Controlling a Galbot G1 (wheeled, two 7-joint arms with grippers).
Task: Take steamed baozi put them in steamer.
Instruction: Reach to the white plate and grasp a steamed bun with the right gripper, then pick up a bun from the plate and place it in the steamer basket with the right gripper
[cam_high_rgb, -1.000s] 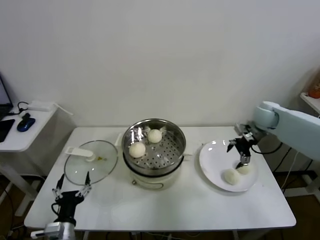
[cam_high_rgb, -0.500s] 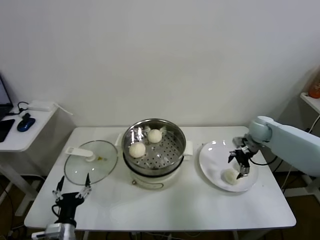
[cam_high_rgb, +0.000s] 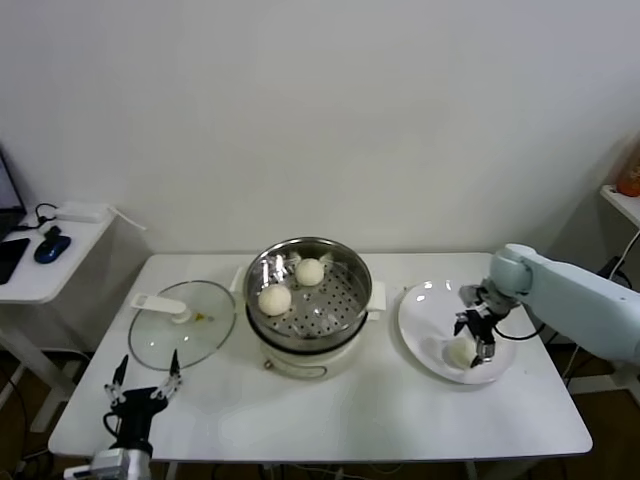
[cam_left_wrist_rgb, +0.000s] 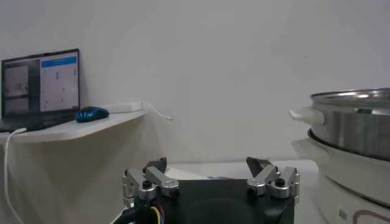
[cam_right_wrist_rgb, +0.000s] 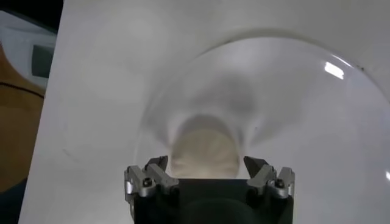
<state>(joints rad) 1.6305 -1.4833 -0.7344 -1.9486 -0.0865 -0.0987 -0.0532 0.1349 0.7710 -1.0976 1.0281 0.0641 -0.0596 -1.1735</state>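
With the right claw (cam_high_rgb: 475, 337) spread open astride a bun (cam_right_wrist_rgb: 203, 153) on the plate (cam_high_rgb: 422, 312), closing off-centre could squash it or roll it away.

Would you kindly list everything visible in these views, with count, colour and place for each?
baozi in steamer: two, cream-white, on the perforated tray.
baozi on plate: one visible, cream-white, between the right gripper's open fingers; a second cannot be seen.
steamer: one, shiny steel on a cream base, table centre.
plate: one, white, on the steamer's right.
glass lid: one, clear with a white handle, on the steamer's left.
table: one, white.
side shelf: one, white, far left, with a blue mouse and a laptop.
left gripper: open, parked at the table's front-left edge.
right gripper: open, down over the plate.
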